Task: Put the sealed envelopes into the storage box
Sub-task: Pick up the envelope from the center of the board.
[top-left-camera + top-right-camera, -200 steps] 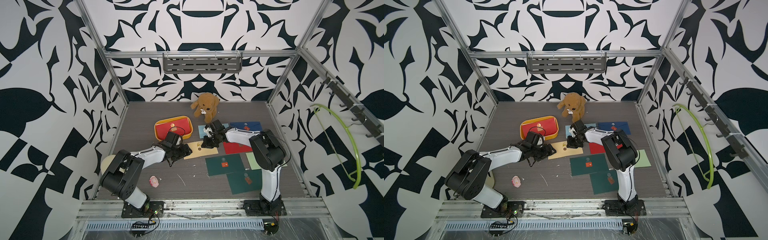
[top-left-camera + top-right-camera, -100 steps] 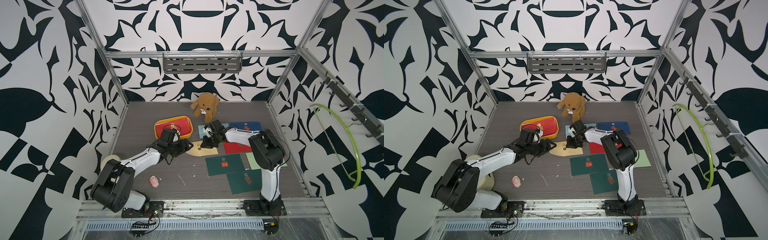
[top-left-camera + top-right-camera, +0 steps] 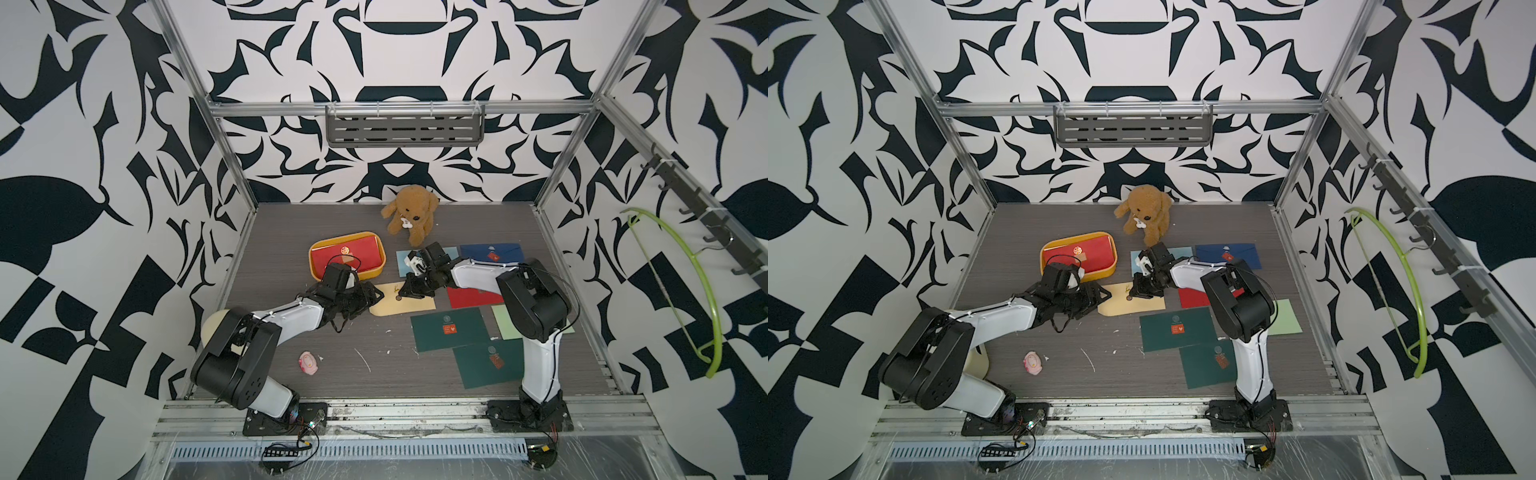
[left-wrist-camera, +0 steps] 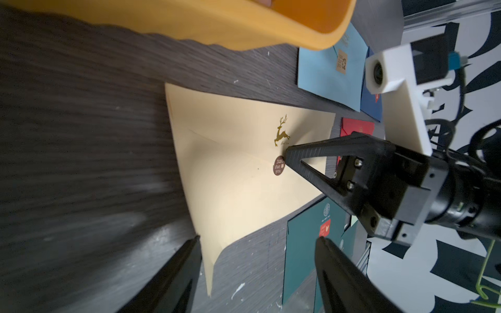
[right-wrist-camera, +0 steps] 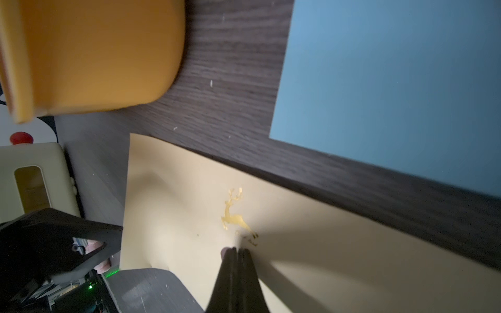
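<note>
Sealed envelopes [image 3: 451, 328], flat paper, lie on the dark wood-grain table [image 3: 286, 224] inside black-and-white patterned walls; a red one [image 3: 353, 257] lies in the rounded yellow plastic storage box [image 3: 376, 272]. The right gripper [image 5: 237, 250], tips together, presses a cream envelope [image 4: 238, 176] whose round sticker [image 4: 278, 165] reads "just for you"; the left gripper [image 4: 259, 239] gapes at its edge.

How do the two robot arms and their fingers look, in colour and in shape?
The left arm and the right arm have white links and bulky black joints. Thin black cables loop along them. The fingers are black, pointed triangular frames with a cut-out. A white camera housing sits on the right wrist.
</note>
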`<state>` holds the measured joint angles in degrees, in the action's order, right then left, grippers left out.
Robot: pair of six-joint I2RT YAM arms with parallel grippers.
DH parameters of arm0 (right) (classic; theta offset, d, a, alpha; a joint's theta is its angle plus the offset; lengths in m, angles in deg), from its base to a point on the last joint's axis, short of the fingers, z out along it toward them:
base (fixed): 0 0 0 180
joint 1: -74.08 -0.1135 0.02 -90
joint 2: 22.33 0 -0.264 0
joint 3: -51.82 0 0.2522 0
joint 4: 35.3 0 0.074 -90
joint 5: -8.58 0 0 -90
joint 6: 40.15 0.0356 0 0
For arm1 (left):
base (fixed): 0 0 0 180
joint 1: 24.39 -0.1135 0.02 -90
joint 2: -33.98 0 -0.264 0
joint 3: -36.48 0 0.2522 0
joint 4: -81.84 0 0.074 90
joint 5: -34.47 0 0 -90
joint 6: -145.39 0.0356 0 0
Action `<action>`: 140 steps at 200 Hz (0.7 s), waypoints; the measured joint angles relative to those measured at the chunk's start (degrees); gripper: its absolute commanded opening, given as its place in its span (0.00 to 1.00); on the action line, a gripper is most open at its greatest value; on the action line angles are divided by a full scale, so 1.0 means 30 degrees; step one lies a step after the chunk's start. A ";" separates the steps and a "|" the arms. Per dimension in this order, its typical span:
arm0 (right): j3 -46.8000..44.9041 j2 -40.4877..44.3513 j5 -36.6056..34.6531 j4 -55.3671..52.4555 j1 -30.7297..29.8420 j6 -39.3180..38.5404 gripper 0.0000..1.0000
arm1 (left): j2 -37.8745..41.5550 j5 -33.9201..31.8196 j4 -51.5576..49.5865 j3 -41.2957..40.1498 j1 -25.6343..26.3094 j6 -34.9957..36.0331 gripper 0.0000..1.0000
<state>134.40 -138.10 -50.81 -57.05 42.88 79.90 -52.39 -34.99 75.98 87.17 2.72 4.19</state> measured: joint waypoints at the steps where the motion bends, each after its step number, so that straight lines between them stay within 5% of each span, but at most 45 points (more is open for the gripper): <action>1: 0.0000 0.0000 0.0000 0.0015 0.0000 0.0000 0.00 | 0.0000 -0.0015 0.0000 0.0000 0.0000 0.0000 0.73; 65: -0.0117 0.0007 0.0102 0.0248 0.0000 0.0066 0.00 | 0.0000 -0.0852 0.0634 -0.0627 -0.0044 -0.0641 0.74; 140: -0.0364 0.0007 0.0401 0.0590 -0.0160 0.0073 0.00 | -0.0189 -0.0306 0.6200 -0.3111 -0.0415 -0.3286 0.72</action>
<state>133.31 -138.07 -49.61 -55.28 42.40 80.11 -52.95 -35.91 94.58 77.84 1.48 -5.67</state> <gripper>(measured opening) 0.059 0.731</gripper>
